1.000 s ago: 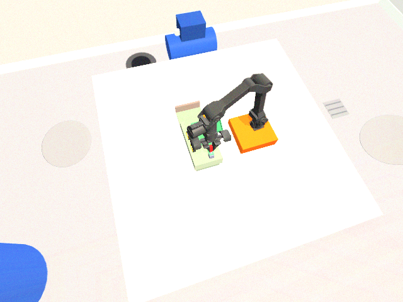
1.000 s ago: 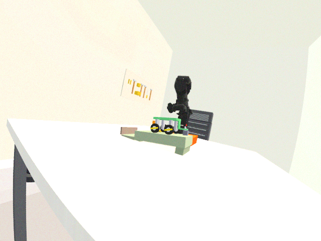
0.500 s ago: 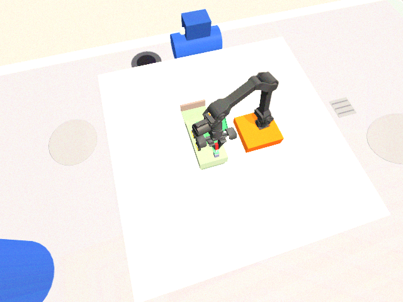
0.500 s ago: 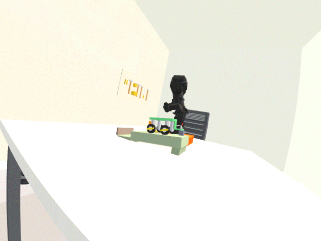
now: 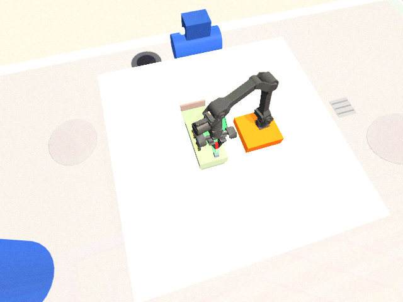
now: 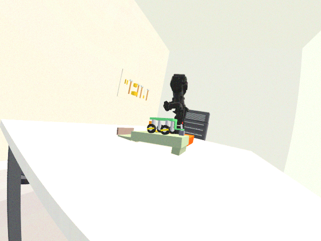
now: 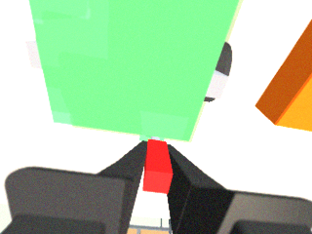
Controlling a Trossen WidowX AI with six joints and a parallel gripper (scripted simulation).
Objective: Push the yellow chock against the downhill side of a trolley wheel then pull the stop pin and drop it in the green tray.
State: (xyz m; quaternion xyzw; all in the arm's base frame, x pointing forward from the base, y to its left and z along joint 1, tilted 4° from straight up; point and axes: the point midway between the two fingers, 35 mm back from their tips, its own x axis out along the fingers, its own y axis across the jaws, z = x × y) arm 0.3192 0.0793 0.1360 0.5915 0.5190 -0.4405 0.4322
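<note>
The trolley has a green deck (image 5: 224, 124) (image 6: 162, 119) (image 7: 136, 63) and black wheels with yellow hubs (image 6: 164, 129). It stands on the pale green ramp (image 5: 208, 160) (image 6: 155, 138). My gripper (image 5: 216, 143) (image 6: 182, 121) (image 7: 155, 147) is at the trolley's uphill end, shut on the red head of the stop pin (image 5: 216, 145) (image 7: 157, 173). A small grey block (image 5: 216, 155) (image 6: 181, 133) sits on the ramp just below the pin. A bit of orange shows by the wheels in the exterior view, but I cannot make out the chock clearly. I cannot pick out the green tray.
The arm stands on an orange base block (image 5: 260, 134) (image 7: 292, 93) right beside the ramp. A brown block (image 5: 192, 104) (image 6: 125, 130) lies at the ramp's low end. A blue machine (image 5: 196, 34) and a dark round hole (image 5: 145, 59) are at the back edge.
</note>
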